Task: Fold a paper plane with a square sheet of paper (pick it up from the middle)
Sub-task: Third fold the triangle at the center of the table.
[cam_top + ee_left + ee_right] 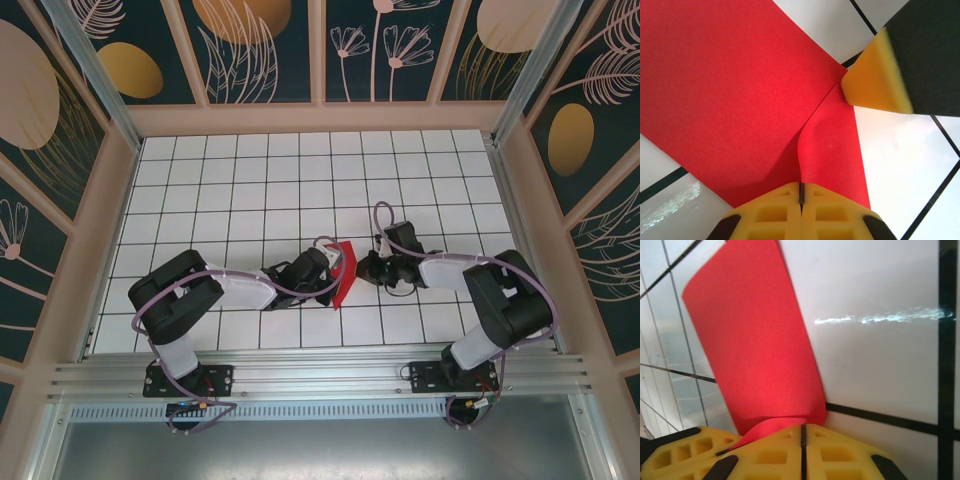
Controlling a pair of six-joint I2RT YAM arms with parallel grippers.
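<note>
Left gripper [801, 197] is clenched on the paper [345, 272] and right gripper is slightly open at the edge of the paper, which lies on the bench [250, 180] with one side folded over. Match the edges and pull evenly before creasing.

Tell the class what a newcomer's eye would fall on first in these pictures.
The bright red paper stands out, near the middle of the white tiled table. Both arms meet at it: the left gripper is shut on a crease, and the right gripper is slightly open at its edge. Dark floral panels ring the scene.
</note>
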